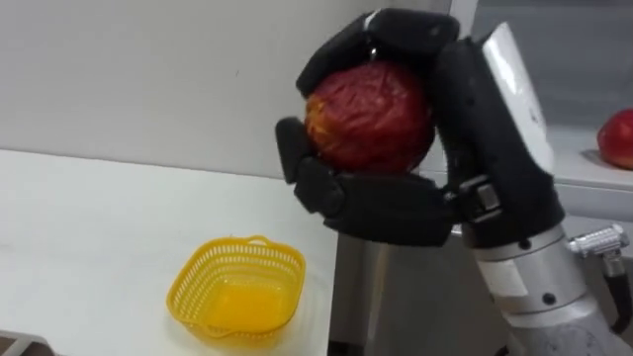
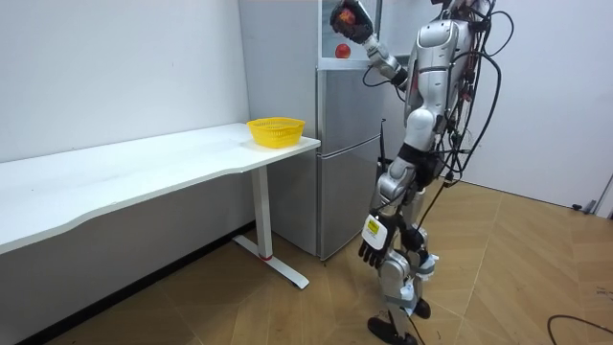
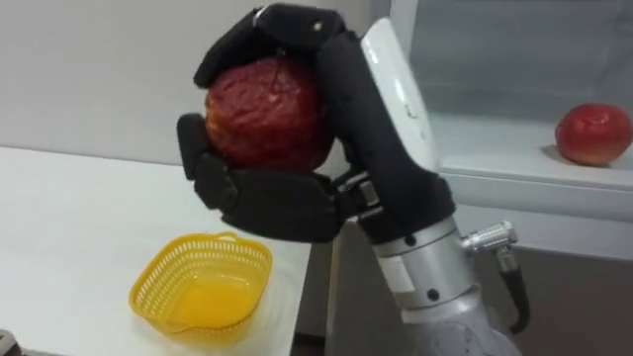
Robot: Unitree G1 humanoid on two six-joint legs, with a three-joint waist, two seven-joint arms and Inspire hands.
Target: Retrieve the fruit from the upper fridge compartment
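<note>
My right hand (image 1: pixel 490 148) is raised in front of the fridge (image 2: pixel 350 163), shut on a wrinkled red fruit (image 1: pixel 368 117); fingers curl over its top and the thumb under it. In the room view the fruit (image 2: pixel 343 17) is held high by the open upper compartment. A second red fruit (image 3: pixel 591 133) lies on the white shelf (image 3: pixel 495 163) inside, to the right of my hand. My left hand (image 2: pixel 370 251) hangs by my thigh with relaxed fingers, holding nothing.
A yellow mesh basket (image 1: pixel 237 289) stands empty at the near corner of a long white table (image 2: pixel 144 163), just left of the fridge and below my raised hand. I stand on a wooden floor facing the fridge.
</note>
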